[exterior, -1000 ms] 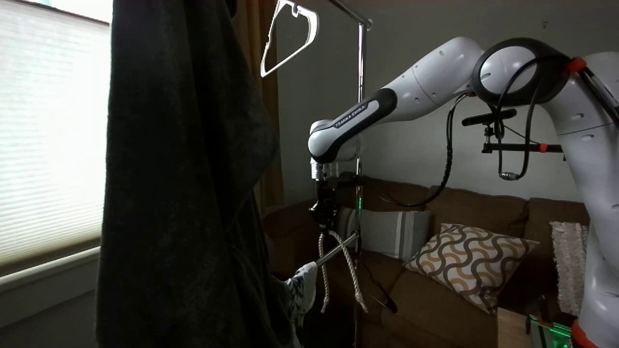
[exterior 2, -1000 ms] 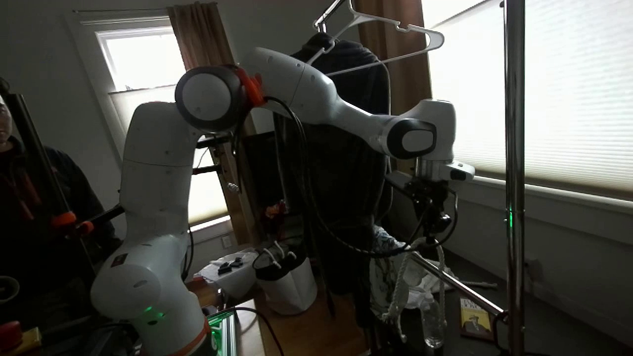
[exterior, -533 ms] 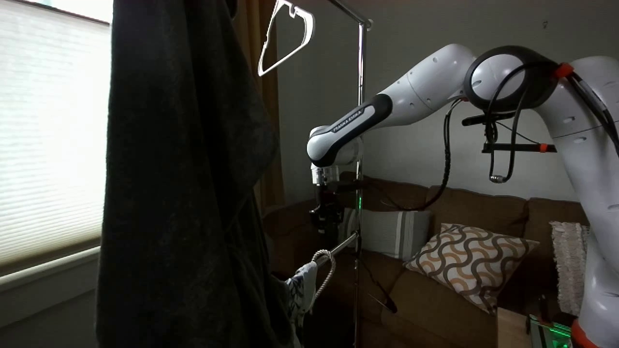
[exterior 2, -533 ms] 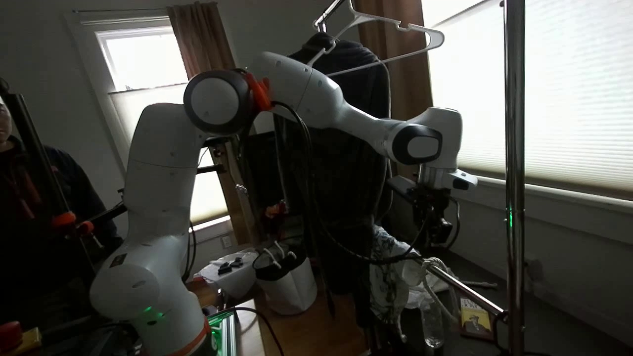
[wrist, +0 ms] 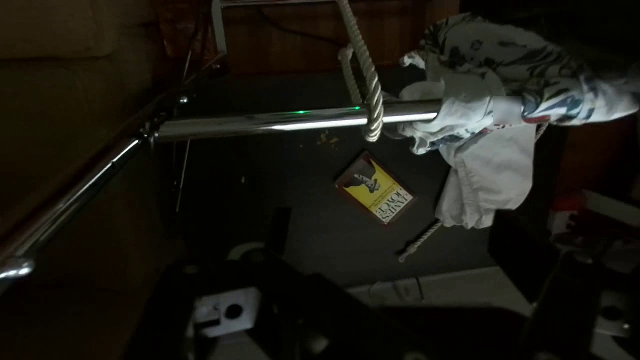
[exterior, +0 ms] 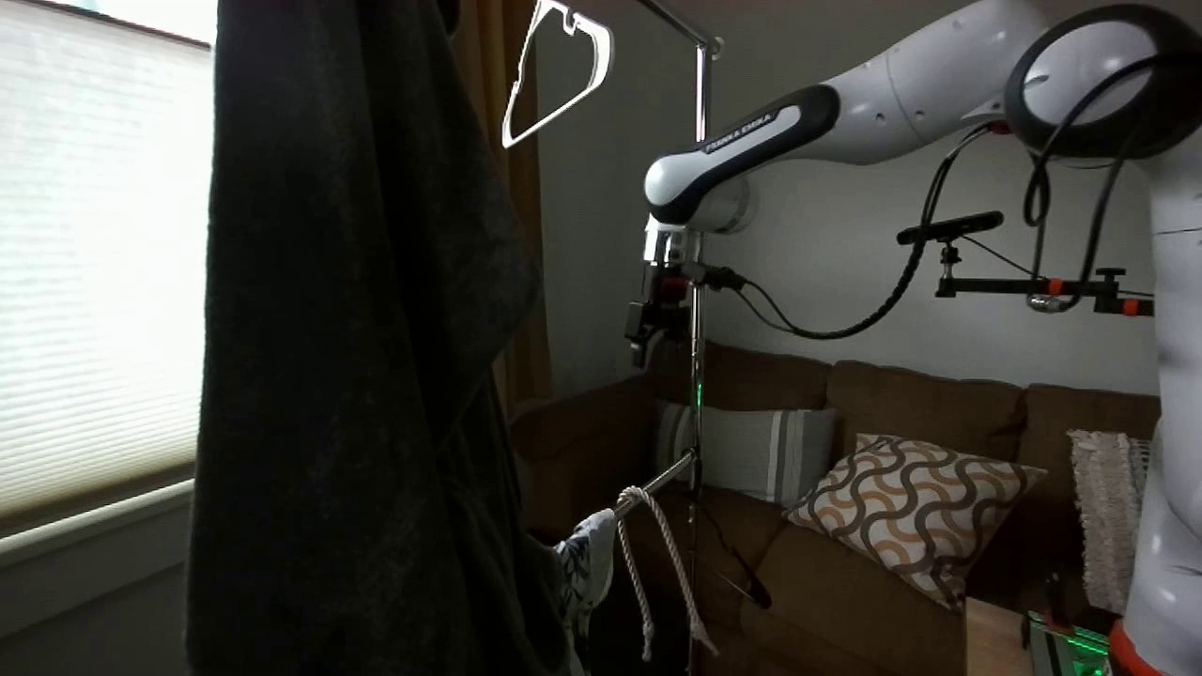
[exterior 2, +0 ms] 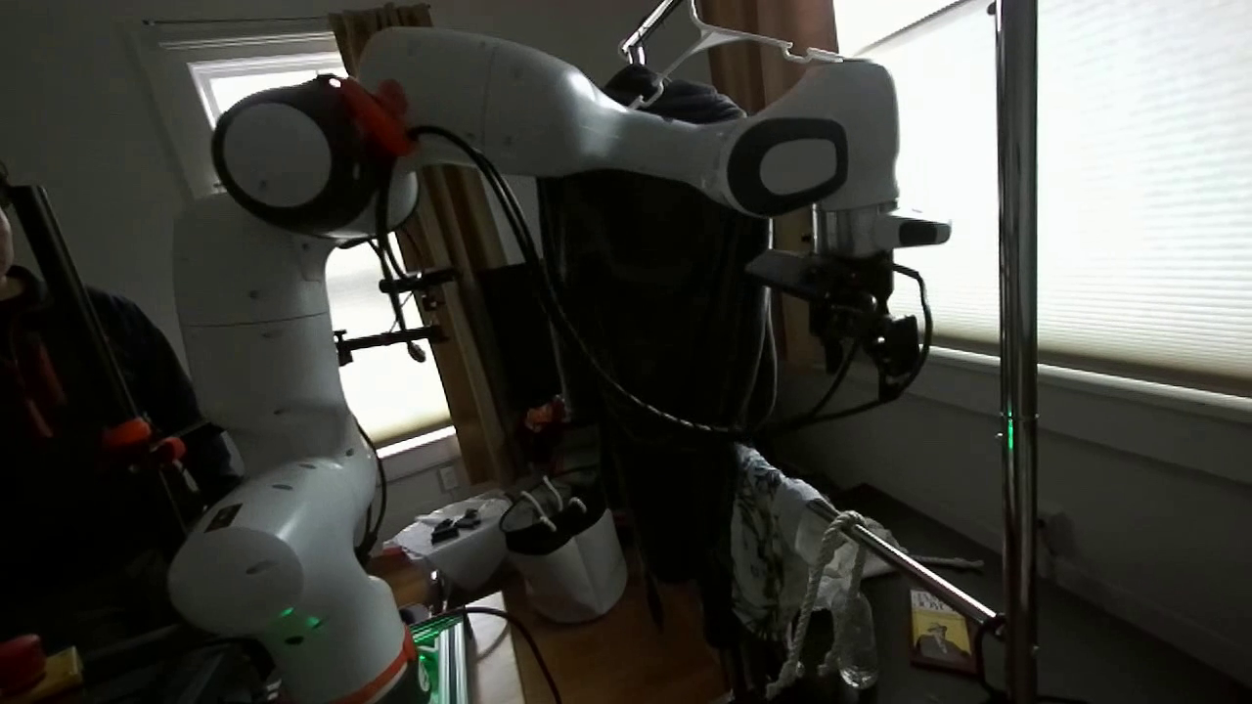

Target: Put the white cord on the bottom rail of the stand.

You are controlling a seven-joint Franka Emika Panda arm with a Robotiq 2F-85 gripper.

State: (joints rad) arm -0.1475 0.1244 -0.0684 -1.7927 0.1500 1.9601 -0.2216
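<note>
- White rope cord [wrist: 374, 95] draped over btm rail [wrist: 270, 124], strands hanging down, well below fingers [wrist: 522, 255].
- Fingers wide apart, nothing held AFAICT (dark).
- Prob. done; next, back off.

Brown sofa [exterior: 939, 399], dim wall [exterior: 817, 244], bright blind [exterior: 103, 282].

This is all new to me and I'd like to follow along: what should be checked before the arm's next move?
1. White cord over the bottom rail: ok, draped across it.
2. Cord hanging in two strands: ok, in both exterior views.
3. Gripper off the cord: ok, open and above it.
4. Patterned cloth apart from the cord: ok, bare rail shows between.
5. Room between arm and white hanger: cannot tell; they overlap in an exterior view.
6. Person out of reach: cannot tell; distance isn't clear.
</note>
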